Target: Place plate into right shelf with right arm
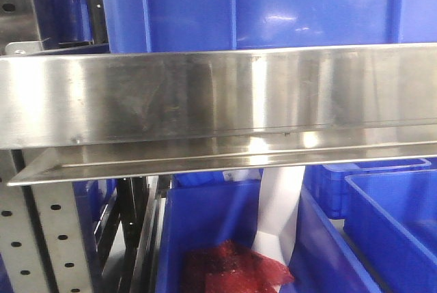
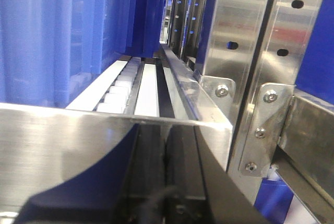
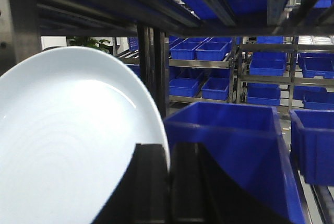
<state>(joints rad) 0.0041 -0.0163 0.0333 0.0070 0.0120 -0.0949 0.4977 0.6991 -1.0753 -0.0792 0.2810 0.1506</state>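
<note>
The right shelf (image 1: 218,95) fills the front view, its bright steel ledge running straight across with blue bins (image 1: 273,6) packed above and below. So the rack is directly ahead and very near. From the right wrist the same rack shows as dark uprights and overhead rails, with an open blue bin (image 3: 229,130) just ahead and slightly right of the wrist. The plate (image 3: 68,140) fills the lower left of that view. It stands on edge with its pale face towards the camera, and its whole body extends left of the right fingers (image 3: 154,166). Its rim curves down into the narrow slit between the two dark fingers, so they appear clamped on that edge, carrying the plate in the air short of any ledge. The coming move turns on that offset: because the plate sits to the left of the grip, its far edge is what would meet the dark upright just behind it, and it likely needs laying flatter to slide onto a ledge. The left fingers (image 2: 154,151) are pressed together on nothing, close against a steel ledge.
</note>
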